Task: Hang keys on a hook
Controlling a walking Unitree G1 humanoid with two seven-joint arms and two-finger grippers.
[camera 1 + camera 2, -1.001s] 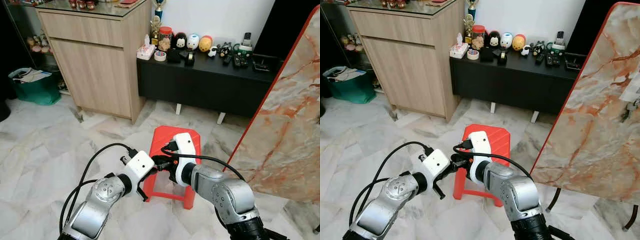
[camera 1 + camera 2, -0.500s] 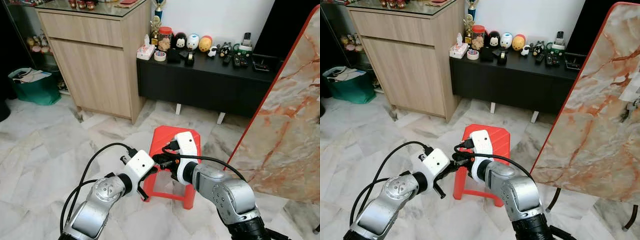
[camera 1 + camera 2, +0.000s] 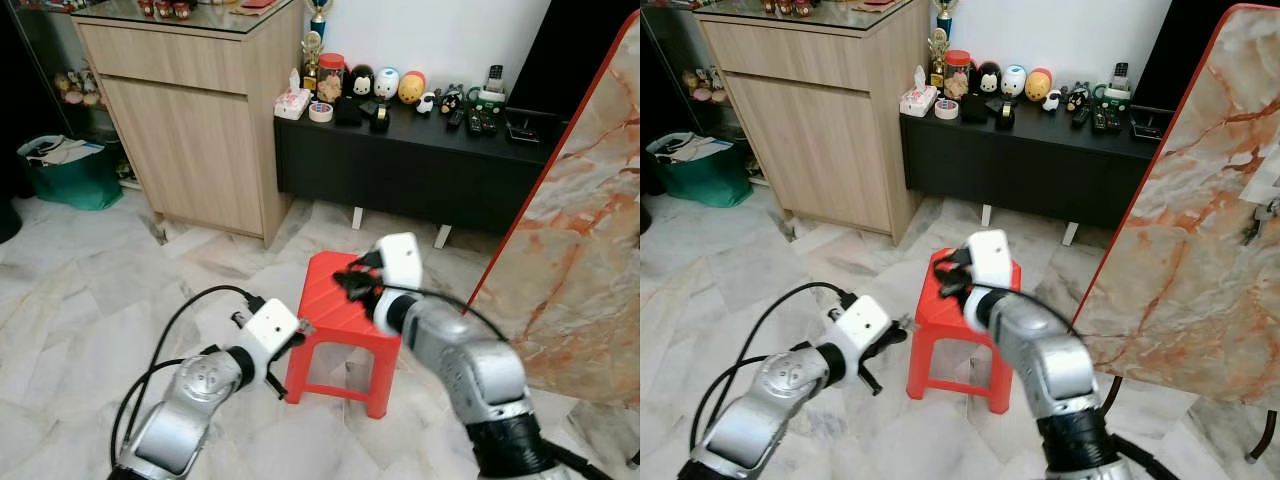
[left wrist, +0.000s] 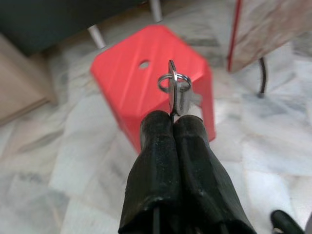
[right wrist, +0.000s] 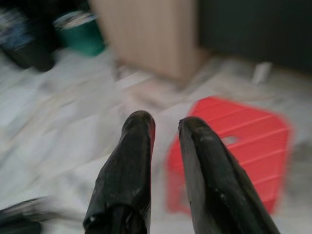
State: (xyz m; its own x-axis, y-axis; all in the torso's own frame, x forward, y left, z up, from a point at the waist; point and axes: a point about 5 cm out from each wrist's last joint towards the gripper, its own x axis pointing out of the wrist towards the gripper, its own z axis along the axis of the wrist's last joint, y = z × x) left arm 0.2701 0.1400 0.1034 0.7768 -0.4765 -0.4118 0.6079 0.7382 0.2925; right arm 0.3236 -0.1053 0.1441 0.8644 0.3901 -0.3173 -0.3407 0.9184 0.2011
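Pinching the keys (image 4: pixel 174 92) by their ring in my left gripper (image 4: pixel 173 127) beside the red stool (image 3: pixel 345 300), I keep my empty right gripper (image 5: pixel 165 129) slightly parted for hooking.

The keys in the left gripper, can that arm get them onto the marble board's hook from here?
Probably not yet. The left gripper is shut on the keys low beside the red stool, with the right arm between it and the marble board, whose hook is too small to make out.
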